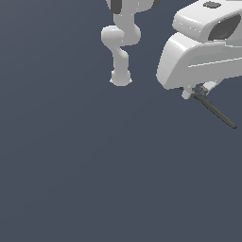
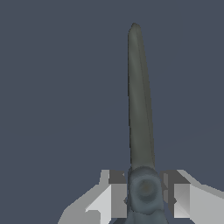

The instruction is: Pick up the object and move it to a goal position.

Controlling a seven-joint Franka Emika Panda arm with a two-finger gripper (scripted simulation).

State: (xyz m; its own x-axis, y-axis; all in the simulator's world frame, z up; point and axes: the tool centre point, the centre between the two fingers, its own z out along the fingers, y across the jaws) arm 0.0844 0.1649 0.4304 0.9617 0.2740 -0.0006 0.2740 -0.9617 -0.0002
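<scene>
The object is a thin dark grey-green rod. It sticks out from under the white hand at the exterior view's right and slopes down toward the right. My gripper is shut on its thicker end. In the wrist view the rod runs straight away from the camera, with its rounded pivot part clamped between the two fingers. The orange-brown loops are hidden. The object hangs in the air, off the floor.
The white arm's links and base stand at the top middle of the exterior view. The large white hand housing fills the top right. A plain dark blue-grey floor lies below.
</scene>
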